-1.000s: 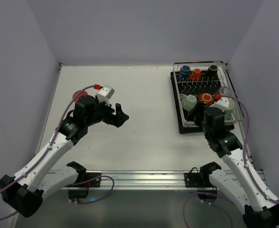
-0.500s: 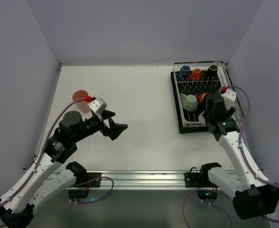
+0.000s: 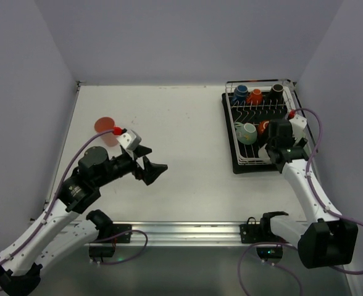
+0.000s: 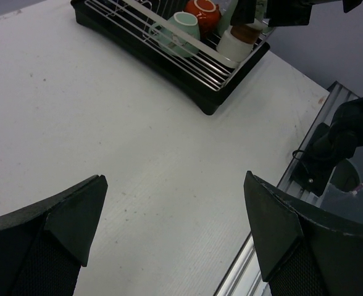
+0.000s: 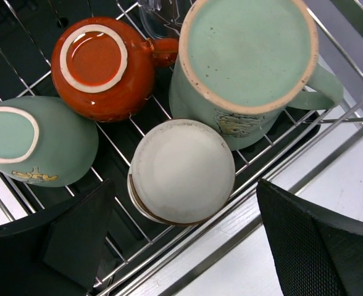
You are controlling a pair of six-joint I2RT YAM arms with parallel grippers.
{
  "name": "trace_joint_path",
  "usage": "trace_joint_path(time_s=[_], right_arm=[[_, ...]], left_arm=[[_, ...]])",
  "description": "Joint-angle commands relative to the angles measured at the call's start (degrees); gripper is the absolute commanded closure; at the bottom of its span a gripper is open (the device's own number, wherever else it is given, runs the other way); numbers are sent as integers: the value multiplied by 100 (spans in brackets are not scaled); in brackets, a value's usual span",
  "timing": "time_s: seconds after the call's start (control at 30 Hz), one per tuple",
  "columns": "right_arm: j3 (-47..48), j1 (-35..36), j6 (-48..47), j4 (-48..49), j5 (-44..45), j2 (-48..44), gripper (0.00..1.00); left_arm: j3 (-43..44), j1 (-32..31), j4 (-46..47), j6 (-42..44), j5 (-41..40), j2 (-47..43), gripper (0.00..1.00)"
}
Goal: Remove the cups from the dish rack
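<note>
The dish rack [image 3: 236, 165] stands at the back right with several cups upside down in it. My right gripper [image 5: 181, 185] hangs open over its near right corner, its fingers on either side of and above a white-bottomed brown cup [image 5: 181, 171]. Around that cup are a teal handled mug [image 5: 249, 61], an orange cup [image 5: 104, 68] and a small teal cup [image 5: 33, 145]. Blue [image 3: 241, 93], orange [image 3: 254, 96] and black [image 3: 276, 91] cups sit in the far row. A salmon-pink tumbler [image 3: 105, 128] stands on the table at left. My left gripper [image 3: 155, 165] is open and holds nothing.
White walls close in the table on the left, back and right. The right wall runs just beside the rack. An aluminium rail [image 3: 187, 231] with the arm bases lines the near edge. The left wrist view shows the rack [image 4: 200, 92] beyond bare tabletop.
The left arm has drawn back toward its base, uncovering the pink tumbler on the table. The right wrist has shifted over the rack's near right corner and its jaws have opened wider.
</note>
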Motion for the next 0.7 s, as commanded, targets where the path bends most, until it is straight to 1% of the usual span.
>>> trace_joint_path(time_s=[0.0, 0.23, 0.33, 0.37, 0.4, 0.47, 0.5, 0.6, 0.63, 0.67], right_arm=[[29, -103, -109, 450, -182, 205, 1], [-33, -174, -144, 758, -358, 460, 1], [-85, -191, -144, 916, -376, 495, 8], [-94, -183, -153, 986, -402, 512, 11], [-112, -191, -153, 996, -402, 513, 17], [-129, -183, -135, 1040, -402, 513, 25], [-164, -183, -126, 1057, -419, 460, 33], [-252, -191, -109, 1101, -481, 311, 40], [-270, -183, -117, 1101, -498, 258, 47], [-296, -183, -126, 1110, -499, 206, 49]], left_arm=[[-4, -50, 56, 126, -34, 33, 0], [4, -50, 56, 126, -43, 130, 0], [4, -41, 56, 126, -69, 157, 0], [4, -41, 56, 126, -78, 174, 0], [4, -41, 56, 134, -78, 174, 0], [4, -41, 56, 126, -96, 201, 0], [4, -41, 56, 126, -96, 209, 0], [4, -41, 56, 126, -122, 209, 0], [4, -41, 47, 134, -131, 218, 0], [4, -32, 56, 126, -131, 227, 0]])
